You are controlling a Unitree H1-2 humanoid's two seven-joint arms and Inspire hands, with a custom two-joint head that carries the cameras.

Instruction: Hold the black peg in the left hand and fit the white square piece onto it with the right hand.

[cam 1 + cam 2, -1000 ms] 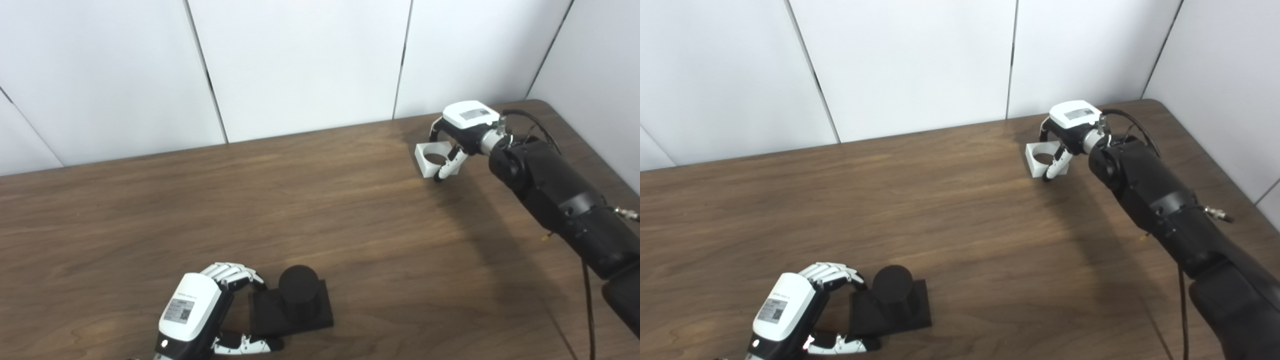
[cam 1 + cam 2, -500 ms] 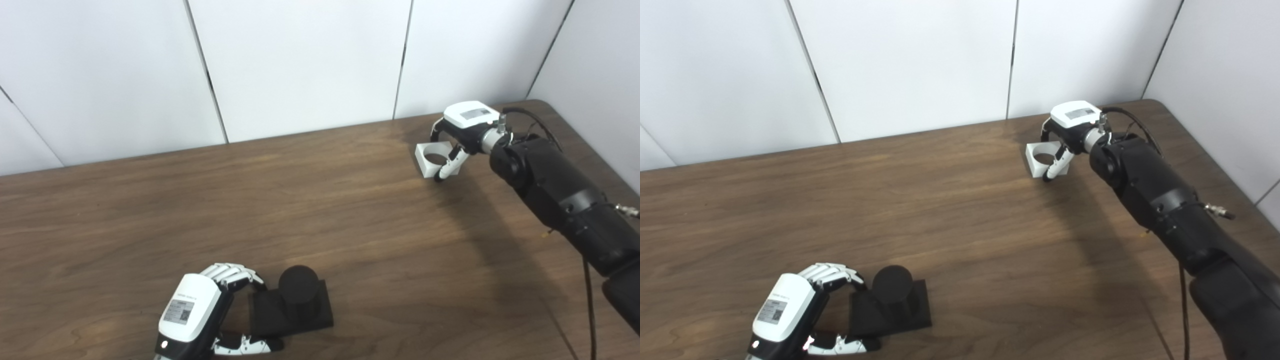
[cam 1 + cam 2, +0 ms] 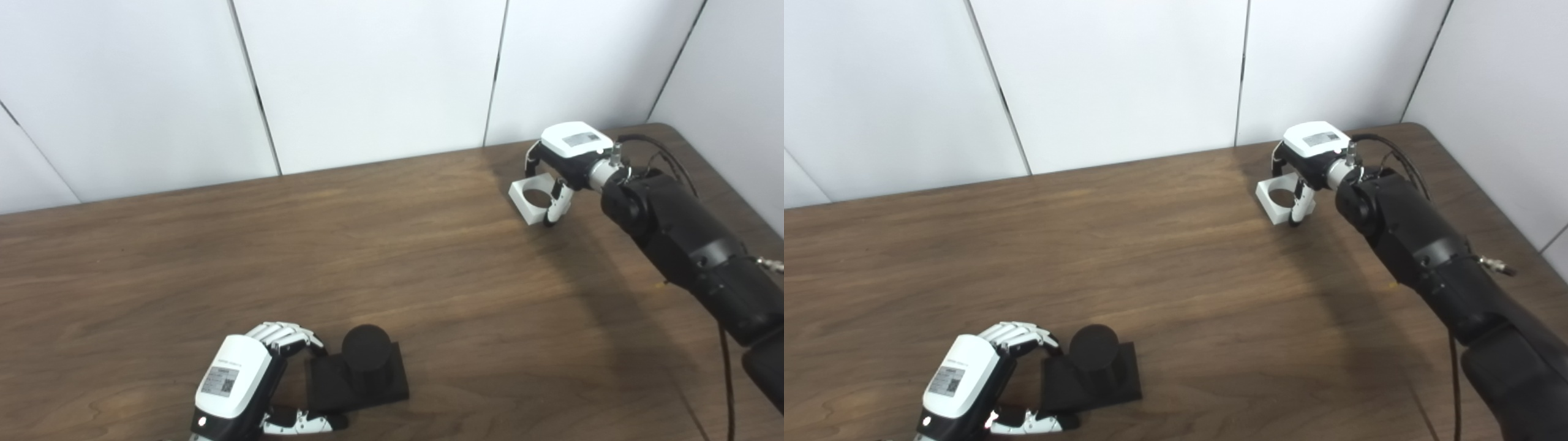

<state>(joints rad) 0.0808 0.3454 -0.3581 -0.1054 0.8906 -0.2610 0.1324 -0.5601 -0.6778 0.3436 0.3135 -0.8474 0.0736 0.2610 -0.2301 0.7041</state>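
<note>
The black peg (image 3: 365, 350) is a short round post standing upright on a black square base (image 3: 395, 387) near the table's front edge. My left hand (image 3: 240, 383) is beside it on the left, with fingers curled over the base's far corner and the thumb along its near edge. The white square piece (image 3: 528, 201), with a round hole through it, is at the far right of the table. My right hand (image 3: 572, 147) is shut on it, fingers behind it and thumb at its front right. The piece looks slightly tilted.
The brown wooden table (image 3: 429, 263) ends at white wall panels (image 3: 367, 79) behind. Its rounded far right corner (image 3: 667, 131) lies just past my right hand. A black cable (image 3: 723, 367) hangs along my right forearm.
My right hand's thumb has closed in on the white piece, and the piece has tilted and shifted slightly. My left hand and the black peg have not moved.
</note>
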